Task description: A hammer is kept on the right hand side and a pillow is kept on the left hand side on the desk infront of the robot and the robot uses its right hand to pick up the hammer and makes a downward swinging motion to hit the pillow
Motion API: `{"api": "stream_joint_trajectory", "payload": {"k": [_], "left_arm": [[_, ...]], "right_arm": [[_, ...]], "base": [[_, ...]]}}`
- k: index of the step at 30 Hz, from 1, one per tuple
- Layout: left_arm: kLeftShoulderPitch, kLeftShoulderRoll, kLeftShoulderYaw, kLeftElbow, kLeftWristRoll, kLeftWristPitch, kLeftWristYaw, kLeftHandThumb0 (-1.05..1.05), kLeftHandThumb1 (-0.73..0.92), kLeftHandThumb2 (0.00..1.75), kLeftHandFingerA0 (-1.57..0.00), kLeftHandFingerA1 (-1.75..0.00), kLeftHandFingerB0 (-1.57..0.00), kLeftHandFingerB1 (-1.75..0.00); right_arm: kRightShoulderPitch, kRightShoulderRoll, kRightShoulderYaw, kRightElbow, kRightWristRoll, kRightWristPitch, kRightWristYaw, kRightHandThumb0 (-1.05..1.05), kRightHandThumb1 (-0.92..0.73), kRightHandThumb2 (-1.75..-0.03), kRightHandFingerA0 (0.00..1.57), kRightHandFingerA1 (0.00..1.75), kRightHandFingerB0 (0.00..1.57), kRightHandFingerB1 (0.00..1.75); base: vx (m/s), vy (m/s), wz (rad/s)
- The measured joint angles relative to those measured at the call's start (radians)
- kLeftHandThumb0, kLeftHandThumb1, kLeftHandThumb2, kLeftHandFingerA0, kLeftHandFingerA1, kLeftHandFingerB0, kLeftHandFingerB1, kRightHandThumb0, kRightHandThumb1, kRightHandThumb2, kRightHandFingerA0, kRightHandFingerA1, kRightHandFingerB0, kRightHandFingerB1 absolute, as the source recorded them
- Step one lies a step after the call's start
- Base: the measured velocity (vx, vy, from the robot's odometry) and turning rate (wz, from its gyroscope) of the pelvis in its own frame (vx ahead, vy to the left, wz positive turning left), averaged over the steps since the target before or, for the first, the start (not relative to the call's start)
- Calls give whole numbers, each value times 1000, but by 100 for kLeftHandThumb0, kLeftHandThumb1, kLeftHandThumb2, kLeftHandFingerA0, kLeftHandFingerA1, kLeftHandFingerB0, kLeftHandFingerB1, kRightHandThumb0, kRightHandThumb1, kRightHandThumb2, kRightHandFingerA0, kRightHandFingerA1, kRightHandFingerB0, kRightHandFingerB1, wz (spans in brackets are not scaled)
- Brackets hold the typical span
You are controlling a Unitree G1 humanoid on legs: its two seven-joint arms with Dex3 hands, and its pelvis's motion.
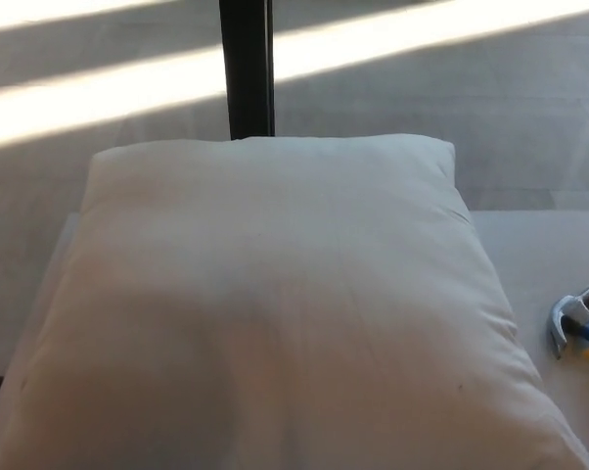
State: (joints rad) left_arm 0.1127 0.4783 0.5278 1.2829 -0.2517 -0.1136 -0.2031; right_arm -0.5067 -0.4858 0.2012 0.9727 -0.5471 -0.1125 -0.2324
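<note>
A big white pillow fills most of the head view, lying on the pale desk. At the right edge the hammer shows its silver head with a blue and yellow neck; my right hand, out of view, holds it just right of the pillow, and its handle runs out of the picture. Neither of my hands shows in this frame.
A black vertical post stands behind the pillow. Beyond the desk is a grey floor crossed by bright bands of sunlight. A strip of bare desk lies right of the pillow, around the hammer.
</note>
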Motion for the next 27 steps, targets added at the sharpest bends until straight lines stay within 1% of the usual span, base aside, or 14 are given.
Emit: {"api": "stream_joint_trajectory", "payload": {"k": [2,3,4,5,7,8,9,10,11,15,16,25,26,27], "left_arm": [[4,0,3,-3,-2,0,-1,-66,78,63,-78,-56,-67,-51],[6,0,5,-2,-3,0,-1,-67,78,64,-78,-56,-66,-50],[7,0,6,-2,-3,0,-1,-67,78,63,-78,-55,-67,-49],[8,0,7,-1,-4,0,-2,-66,79,63,-78,-55,-64,-49],[10,0,8,0,-4,0,-2,-69,77,63,-81,-56,-67,-51],[11,0,8,0,-4,-1,-2,-73,63,80,-77,-62,-62,-56],[12,0,8,0,-4,-1,-2,-68,77,63,-82,-57,-68,-50],[13,0,9,0,-4,-2,-2,-67,77,63,-77,-55,-66,-49],[13,0,10,0,-5,-3,-2,-68,77,63,-77,-55,-65,-49],[16,0,12,1,-6,-4,-4,-71,77,63,-76,-55,-66,-50],[18,0,10,0,-6,-5,-5,-69,77,63,-75,-55,-64,-50],[23,0,2,0,-4,-5,-7,-70,78,63,-79,-56,-67,-50],[23,0,2,0,-4,-5,-8,-69,77,63,-81,-58,-66,-50],[23,0,3,0,-5,-5,-8,-70,77,63,-79,-58,-66,-50]], "right_arm": [[4,7,-21,-4,14,0,7,-36,-62,-88,93,152,74,66],[7,10,-30,-11,22,0,11,-35,-61,-89,93,156,76,66],[10,13,-35,-17,27,-1,13,-34,-61,-91,91,159,78,73],[15,16,-42,-25,35,-2,16,-32,-62,-88,91,167,80,92],[21,27,-56,-45,47,-2,26,-31,-62,-88,90,166,80,88],[23,34,-59,-57,51,1,31,-30,-64,-86,87,174,70,132],[24,42,-62,-66,56,5,37,-22,-60,-90,101,173,71,143],[23,51,-64,-75,62,7,43,-26,-56,-98,90,173,82,159],[23,56,-70,-81,67,8,48,-26,-56,-100,92,172,83,162],[23,95,-99,-138,106,16,88,-19,-44,-114,91,175,77,167],[22,104,-104,-152,116,17,97,-21,-42,-121,91,175,80,162],[-65,170,-151,-251,170,98,170,-18,-43,-125,93,172,84,157],[-73,173,-155,-258,173,105,173,-25,-46,-115,122,138,108,130],[-85,177,-160,-264,177,112,177,-21,-45,-122,94,175,84,159]], "base": [[0,0,0],[0,0,0],[0,0,0],[0,0,0],[0,0,0],[0,0,0],[0,0,0],[0,0,0],[0,0,0],[0,0,0],[0,0,0],[0,0,0],[0,0,0],[0,0,0]]}}
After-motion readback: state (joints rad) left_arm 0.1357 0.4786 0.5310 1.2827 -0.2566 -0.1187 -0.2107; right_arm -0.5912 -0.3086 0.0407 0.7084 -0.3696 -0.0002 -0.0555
